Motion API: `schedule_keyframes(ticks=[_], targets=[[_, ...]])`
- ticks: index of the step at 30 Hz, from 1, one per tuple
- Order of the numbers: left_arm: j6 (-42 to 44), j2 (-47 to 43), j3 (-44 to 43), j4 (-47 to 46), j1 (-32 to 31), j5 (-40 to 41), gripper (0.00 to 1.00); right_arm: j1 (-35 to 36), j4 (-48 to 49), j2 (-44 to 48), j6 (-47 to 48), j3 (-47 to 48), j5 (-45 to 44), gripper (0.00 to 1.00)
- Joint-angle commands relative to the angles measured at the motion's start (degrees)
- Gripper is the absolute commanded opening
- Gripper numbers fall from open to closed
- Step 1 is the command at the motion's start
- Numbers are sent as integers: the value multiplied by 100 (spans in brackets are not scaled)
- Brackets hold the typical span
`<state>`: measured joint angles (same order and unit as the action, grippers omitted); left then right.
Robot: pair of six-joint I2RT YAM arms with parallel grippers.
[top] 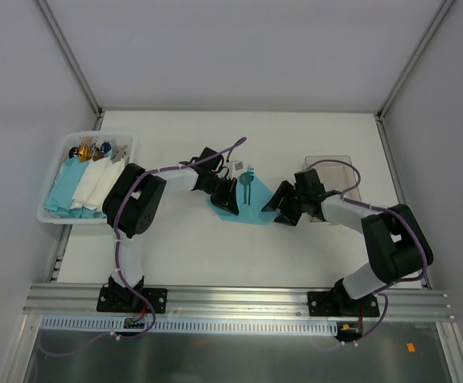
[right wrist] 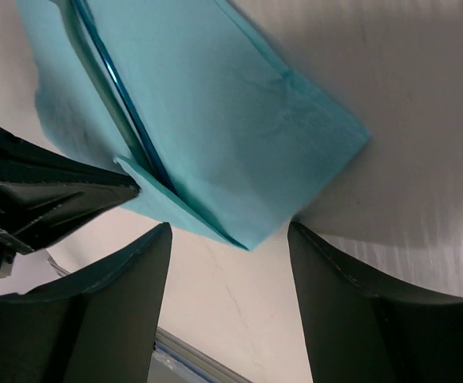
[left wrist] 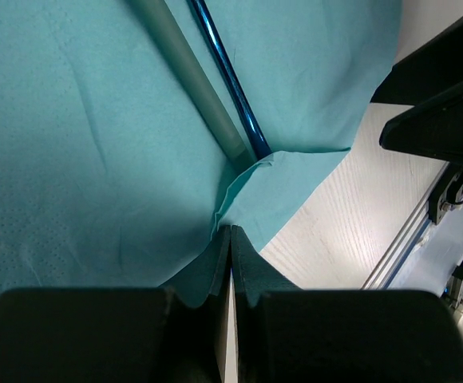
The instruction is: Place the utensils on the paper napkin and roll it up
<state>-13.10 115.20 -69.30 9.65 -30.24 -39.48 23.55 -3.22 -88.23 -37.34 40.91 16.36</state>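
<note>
Napkin (left wrist: 80, 159) on table (top: 184, 247), utensils (left wrist: 203, 88) laid on it, near corner folded over the handle ends. My left gripper (left wrist: 231, 239) is clamped on the napkin's corner by the handle ends. My right gripper (right wrist: 227, 230) is spread, holding nothing. Step judged: starting the roll. Next: grip the folded edge's right end with my right gripper without shifting the utensils.

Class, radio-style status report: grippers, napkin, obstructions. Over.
Left gripper shut on paper napkin corner. Right gripper open at napkin's edge. Utensils lie on napkin. Basket far left, no obstruction.
</note>
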Motion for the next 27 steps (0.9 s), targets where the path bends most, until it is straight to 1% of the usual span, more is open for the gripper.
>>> schedule_keyframes(ticks=[1, 3, 5, 12, 16, 21, 24, 25, 27], targets=[[-8, 170, -154, -7, 71, 187, 0, -61, 673, -318, 8, -249, -528, 64], [-34, 196, -163, -7, 97, 204, 0, -149, 1006, -397, 25, -311, -476, 64], [-43, 214, -180, -7, 115, 196, 0, -202, 1104, -406, 69, -442, -581, 63], [-61, 258, -146, -16, 176, 195, 0, -360, 1911, -213, 157, -987, -695, 61], [-78, 293, -154, -7, 202, 239, 0, -369, 2089, -107, 131, -1120, -827, 61], [-140, 389, -181, -7, 255, 239, 0, -378, 2326, -221, 157, -1111, -819, 59], [-166, 416, -198, -7, 255, 239, 0, -378, 2527, -335, 131, -1023, -713, 52], [-158, 416, -189, -7, 255, 239, 0, -378, 2546, -362, 131, -997, -670, 45], [-166, 407, -198, -7, 255, 239, 0, -369, 2564, -371, 122, -909, -643, 38]])
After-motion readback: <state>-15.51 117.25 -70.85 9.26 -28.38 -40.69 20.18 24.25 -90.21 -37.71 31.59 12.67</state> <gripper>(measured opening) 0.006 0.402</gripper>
